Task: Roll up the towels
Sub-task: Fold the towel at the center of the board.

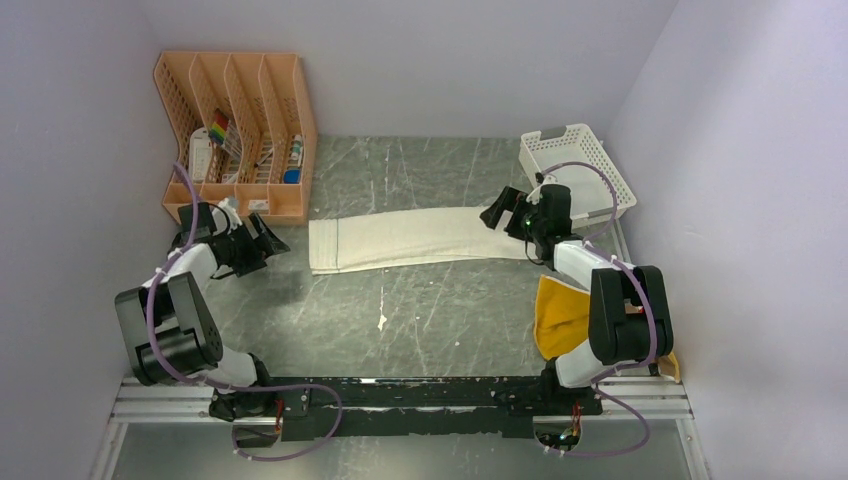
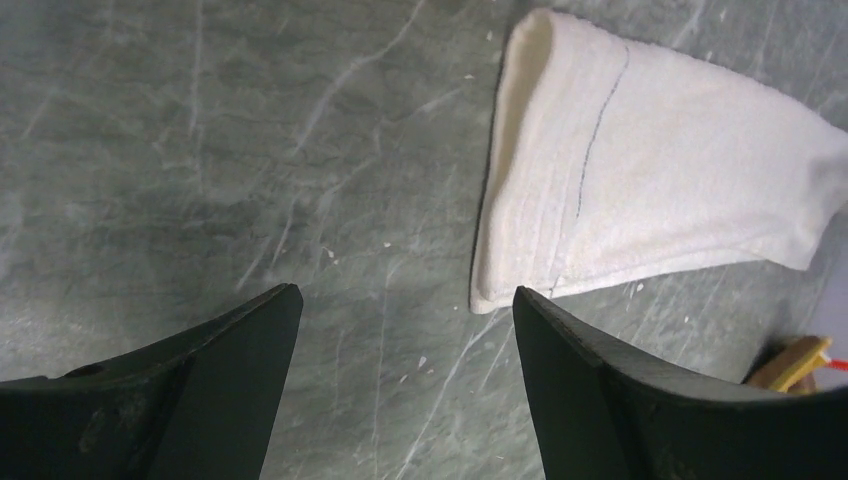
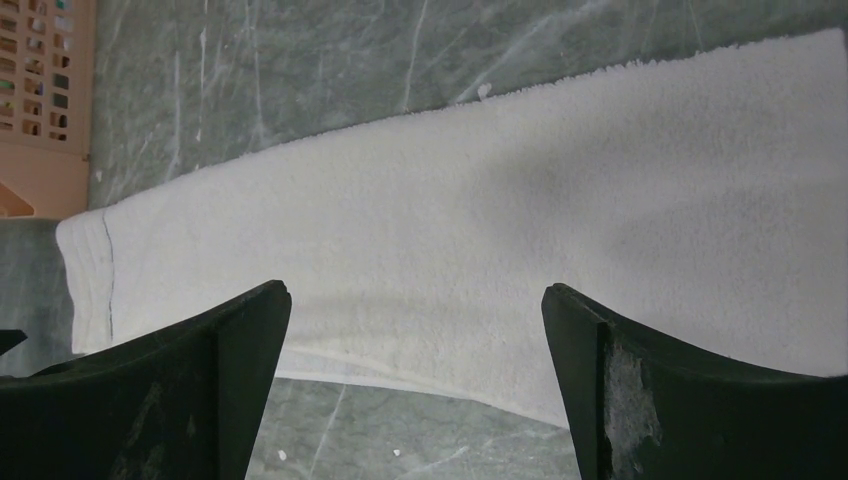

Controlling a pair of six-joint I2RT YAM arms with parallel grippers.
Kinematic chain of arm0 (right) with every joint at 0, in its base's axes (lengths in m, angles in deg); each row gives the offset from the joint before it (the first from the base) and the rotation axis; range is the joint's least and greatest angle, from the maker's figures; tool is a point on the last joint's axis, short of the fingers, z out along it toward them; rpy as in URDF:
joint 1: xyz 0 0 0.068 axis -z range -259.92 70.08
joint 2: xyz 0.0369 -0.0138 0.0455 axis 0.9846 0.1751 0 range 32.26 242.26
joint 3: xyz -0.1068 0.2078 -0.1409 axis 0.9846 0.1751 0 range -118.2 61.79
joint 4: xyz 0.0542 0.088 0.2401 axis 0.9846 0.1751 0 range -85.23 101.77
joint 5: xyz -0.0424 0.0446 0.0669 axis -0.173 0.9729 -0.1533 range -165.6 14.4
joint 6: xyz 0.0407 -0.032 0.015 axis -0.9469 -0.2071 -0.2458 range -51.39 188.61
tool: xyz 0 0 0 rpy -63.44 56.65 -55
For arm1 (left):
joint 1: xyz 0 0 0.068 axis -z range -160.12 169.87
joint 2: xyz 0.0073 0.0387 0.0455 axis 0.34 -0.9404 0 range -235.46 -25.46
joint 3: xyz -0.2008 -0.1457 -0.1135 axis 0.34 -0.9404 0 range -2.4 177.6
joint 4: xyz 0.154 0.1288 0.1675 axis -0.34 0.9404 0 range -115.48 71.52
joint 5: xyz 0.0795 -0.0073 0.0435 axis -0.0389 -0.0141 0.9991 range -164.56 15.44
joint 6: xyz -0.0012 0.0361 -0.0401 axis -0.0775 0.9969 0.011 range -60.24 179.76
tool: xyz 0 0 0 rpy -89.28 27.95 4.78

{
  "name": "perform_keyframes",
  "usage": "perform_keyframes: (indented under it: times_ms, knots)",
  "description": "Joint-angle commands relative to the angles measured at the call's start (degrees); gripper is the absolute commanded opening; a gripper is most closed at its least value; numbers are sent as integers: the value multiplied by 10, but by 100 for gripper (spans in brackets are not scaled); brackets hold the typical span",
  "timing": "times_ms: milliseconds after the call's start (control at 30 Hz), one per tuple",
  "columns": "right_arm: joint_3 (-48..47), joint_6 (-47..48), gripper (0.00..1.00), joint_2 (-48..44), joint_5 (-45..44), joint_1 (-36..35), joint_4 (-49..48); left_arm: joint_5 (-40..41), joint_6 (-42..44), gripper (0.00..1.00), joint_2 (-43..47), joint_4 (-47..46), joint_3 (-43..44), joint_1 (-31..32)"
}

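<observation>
A long cream-white towel lies flat across the middle of the table, folded into a strip. Its left end shows in the left wrist view, with a thin dark line across it. My left gripper hovers just left of that end, open, with bare table between its fingers. My right gripper stands open over the towel's right end, holding nothing. A mustard-yellow towel lies crumpled by the right arm, partly hidden by it.
An orange desk file organizer with small items stands at the back left. A white mesh basket sits at the back right, close behind the right gripper. Purple-grey walls close in the table on three sides.
</observation>
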Motion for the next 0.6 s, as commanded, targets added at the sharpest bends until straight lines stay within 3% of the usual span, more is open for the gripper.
perform_keyframes:
  times_ms: [0,300,567]
  knots:
    - [11,-3,100,-9,20,3,-33,-74,41,89,-12,3,22,-7]
    - [34,-6,100,-9,54,3,-59,-123,26,88,-65,-29,27,-3]
    - [39,-12,100,-17,58,3,-70,-101,22,86,-152,-40,79,64]
